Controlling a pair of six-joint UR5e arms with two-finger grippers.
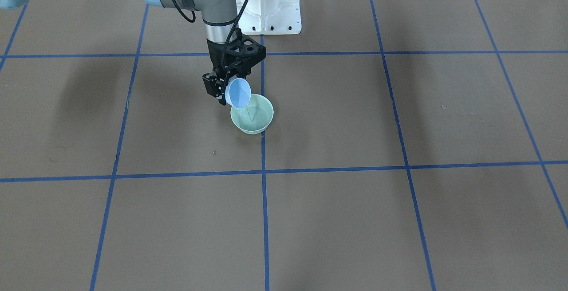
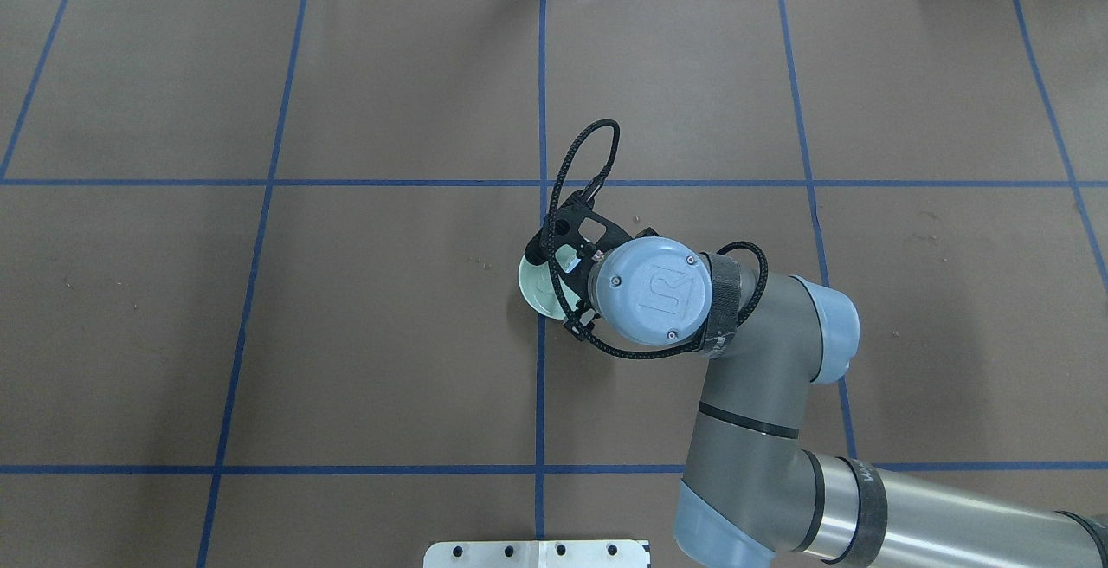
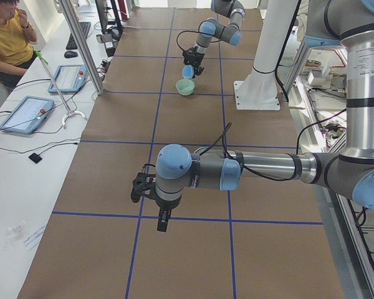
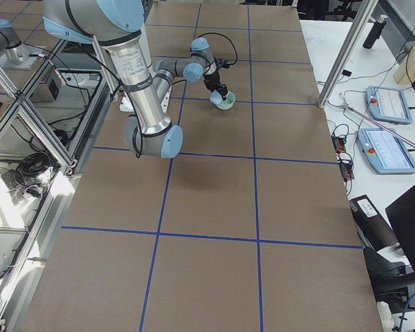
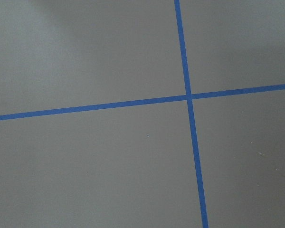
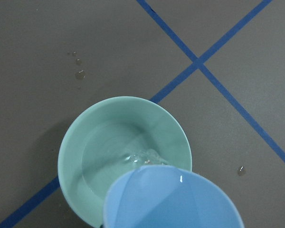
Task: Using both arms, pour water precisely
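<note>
So: R gripper was clamped on cup, tipped over bowl; water ran into it. Best to hold tilt steady w/ lip inside rim, as drops lay on table nearby. L gripper hung well apart and gripped nothing; whether it was open or shut, couldn't tell.

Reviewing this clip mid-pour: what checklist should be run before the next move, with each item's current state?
1. Right tool grips the blue cup: ok, shut on the tilted cup.
2. Cup lip is over the green bowl: ok, it overhangs the bowl's inside.
3. Water lands in the bowl: ok, a ripple shows inside it.
4. Table is dry: not ok, droplets lie beside the bowl.
5. Left tool takes part: not ok, it hangs over bare table far from the bowl.
6. Left tool open or shut: cannot tell.
</note>
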